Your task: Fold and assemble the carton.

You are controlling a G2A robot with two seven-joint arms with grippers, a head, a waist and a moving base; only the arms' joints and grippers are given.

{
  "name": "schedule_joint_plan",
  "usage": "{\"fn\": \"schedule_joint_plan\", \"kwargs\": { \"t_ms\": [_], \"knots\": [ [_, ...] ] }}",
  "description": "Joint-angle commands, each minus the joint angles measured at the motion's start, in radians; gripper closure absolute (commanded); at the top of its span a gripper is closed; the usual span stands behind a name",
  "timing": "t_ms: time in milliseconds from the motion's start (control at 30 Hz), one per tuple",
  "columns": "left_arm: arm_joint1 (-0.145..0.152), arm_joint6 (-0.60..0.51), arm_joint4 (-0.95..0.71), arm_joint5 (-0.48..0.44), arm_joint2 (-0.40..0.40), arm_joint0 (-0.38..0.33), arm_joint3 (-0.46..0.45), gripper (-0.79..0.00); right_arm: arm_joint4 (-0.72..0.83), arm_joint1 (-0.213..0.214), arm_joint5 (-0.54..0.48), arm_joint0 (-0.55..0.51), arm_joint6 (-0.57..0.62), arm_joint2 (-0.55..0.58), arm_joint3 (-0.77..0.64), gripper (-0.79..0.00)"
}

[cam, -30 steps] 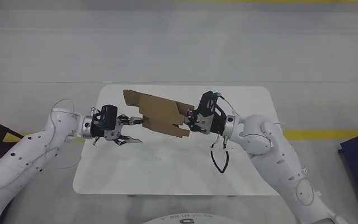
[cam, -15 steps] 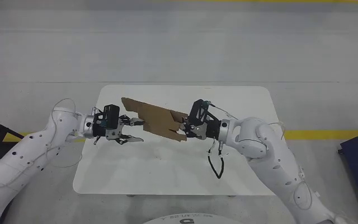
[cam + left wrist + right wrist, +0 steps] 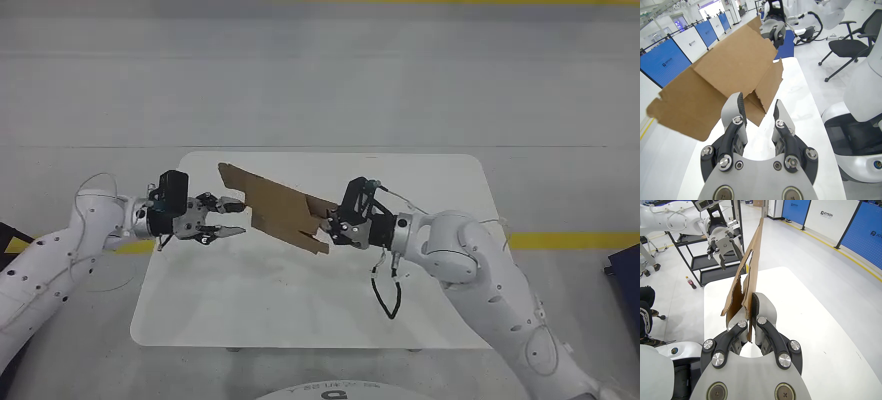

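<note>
A white table [image 3: 300,300] sits in the lower middle of the top view, with a yellow floor line [image 3: 570,241] at the right edge. A black office chair [image 3: 848,47] stands on the floor beside the table. A small bottle [image 3: 691,282] stands near a black rack [image 3: 691,239].

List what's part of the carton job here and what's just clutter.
Job: flat brown cardboard carton; right jaws shut on it; left jaws open close by.
Lying about: black office chair; black metal shelf cart; small dark bottle on the floor.

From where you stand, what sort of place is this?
Likely a robotics workshop or test hall: blue-and-white partition panels, a black office chair and yellow floor lines.
</note>
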Motion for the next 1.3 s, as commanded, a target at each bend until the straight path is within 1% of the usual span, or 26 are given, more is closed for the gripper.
{"fn": "schedule_joint_plan", "kwargs": {
  "t_ms": [0, 100, 200, 367, 533, 667, 733, 833, 1000, 1067, 1133, 1200, 1267],
  "knots": [
    [0.0, -0.002, -0.014, 0.0, -0.007, 0.005, 0.006, -0.314, -0.004, 0.001, -0.002, -0.004, -0.006, 0.004, -0.004, 0.0],
    [0.0, -0.013, -0.041, 0.0, -0.012, 0.009, 0.018, -0.286, -0.011, 0.003, -0.005, -0.014, -0.017, 0.01, -0.013, 0.0],
    [-0.004, -0.056, -0.052, 0.0, -0.002, 0.008, 0.01, -0.268, -0.023, 0.005, -0.01, -0.023, -0.022, 0.014, -0.024, 0.0],
    [-0.012, -0.126, -0.054, 0.0, 0.029, -0.008, -0.028, -0.314, -0.076, 0.005, 0.009, -0.026, -0.004, -0.001, -0.038, 0.0],
    [-0.01, -0.136, -0.065, 0.0, 0.04, -0.023, -0.025, -0.339, -0.143, 0.004, 0.056, -0.021, 0.022, -0.02, -0.042, 0.0],
    [-0.002, -0.106, -0.054, 0.0, 0.044, -0.025, -0.032, -0.354, -0.177, 0.002, 0.083, -0.014, 0.045, -0.037, -0.037, 0.0],
    [0.004, -0.073, -0.041, 0.0, 0.051, -0.023, -0.041, -0.369, -0.189, 0.001, 0.099, -0.007, 0.057, -0.044, -0.032, 0.0],
    [0.013, -0.025, -0.026, 0.0, 0.066, -0.025, -0.045, -0.372, -0.203, -0.002, 0.121, 0.002, 0.067, -0.054, -0.027, 0.0],
    [0.029, 0.055, 0.019, 0.0, 0.114, -0.047, -0.05, -0.385, -0.217, -0.005, 0.14, 0.015, 0.077, -0.071, -0.021, 0.0],
    [0.035, 0.058, 0.045, 0.0, 0.14, -0.06, -0.056, -0.397, -0.207, -0.007, 0.142, 0.018, 0.072, -0.074, -0.019, 0.0],
    [0.036, 0.058, 0.054, 0.0, 0.155, -0.071, -0.051, -0.443, -0.193, -0.007, 0.133, 0.019, 0.067, -0.074, -0.019, 0.0],
    [0.035, 0.058, 0.058, 0.0, 0.172, -0.083, -0.049, -0.465, -0.172, -0.007, 0.12, 0.016, 0.062, -0.073, -0.021, 0.0],
    [0.033, 0.044, 0.06, 0.0, 0.182, -0.096, -0.041, -0.468, -0.147, -0.006, 0.102, 0.012, 0.056, -0.068, -0.025, 0.0]
  ]
}}
